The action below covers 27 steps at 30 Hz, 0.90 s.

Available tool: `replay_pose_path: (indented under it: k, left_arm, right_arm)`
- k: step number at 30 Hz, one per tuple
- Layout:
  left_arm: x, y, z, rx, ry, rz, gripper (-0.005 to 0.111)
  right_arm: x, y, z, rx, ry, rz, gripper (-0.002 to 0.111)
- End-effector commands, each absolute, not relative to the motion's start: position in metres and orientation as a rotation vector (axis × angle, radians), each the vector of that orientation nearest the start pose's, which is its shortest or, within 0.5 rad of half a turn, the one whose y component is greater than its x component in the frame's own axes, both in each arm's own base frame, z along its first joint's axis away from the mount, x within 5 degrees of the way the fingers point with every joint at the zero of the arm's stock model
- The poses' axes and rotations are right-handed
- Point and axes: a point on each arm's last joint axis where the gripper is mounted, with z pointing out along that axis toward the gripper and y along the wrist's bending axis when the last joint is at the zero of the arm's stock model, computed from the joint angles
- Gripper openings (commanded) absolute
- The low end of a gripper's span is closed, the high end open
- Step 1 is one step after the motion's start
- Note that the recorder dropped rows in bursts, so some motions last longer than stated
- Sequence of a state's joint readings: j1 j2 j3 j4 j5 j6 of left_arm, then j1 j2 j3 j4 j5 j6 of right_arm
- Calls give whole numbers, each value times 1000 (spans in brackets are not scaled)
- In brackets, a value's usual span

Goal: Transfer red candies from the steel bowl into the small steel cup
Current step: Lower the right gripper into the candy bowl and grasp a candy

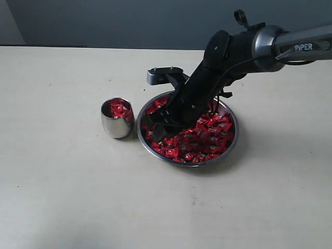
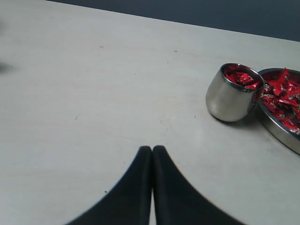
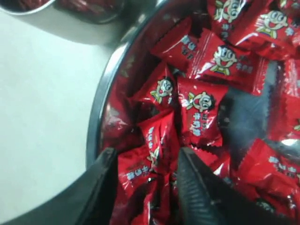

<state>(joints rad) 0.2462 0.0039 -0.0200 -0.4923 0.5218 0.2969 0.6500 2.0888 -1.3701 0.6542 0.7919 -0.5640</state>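
A pale beige table (image 1: 62, 197) fills the frame under a dark grey wall (image 1: 129, 21). Right gripper (image 3: 145, 164) stands open among the red candies (image 1: 207, 137), gripping none; left gripper (image 2: 152, 152) is closed, empty.

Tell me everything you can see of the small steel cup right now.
The small steel cup is a handleless tumbler of mirror-polished steel with a rounded belly. It stands upright on the pale table, just left of the steel bowl, very close to its rim. Red candies already fill it almost to the rim. Neither gripper touches it.

Pale beige table (image 1: 62, 197) against a dark grey-blue wall (image 1: 104, 21).
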Motion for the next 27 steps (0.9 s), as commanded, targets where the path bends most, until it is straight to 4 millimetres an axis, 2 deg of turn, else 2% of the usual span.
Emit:
replay_pose_path:
  k: [1, 7, 9, 12, 17, 27]
  left_arm:
    - [51, -9, 179, -216, 1910, -157, 0]
    - [51, -9, 179, -216, 1910, -157, 0]
    - [51, -9, 179, -216, 1910, -157, 0]
    - [51, -9, 179, -216, 1910, -157, 0]
    - [51, -9, 179, -216, 1910, -157, 0]
    - [51, -9, 179, -216, 1910, -157, 0]
  right_arm:
    - [306, 281, 134, -1104, 2681, 717, 40]
    - [309, 282, 116, -1096, 2711, 698, 38]
    - [310, 283, 113, -1096, 2714, 698, 28]
    - [310, 283, 115, -1096, 2711, 698, 2]
    - [310, 283, 133, -1094, 2667, 708, 0]
    - [307, 277, 187, -1129, 2518, 677, 0]
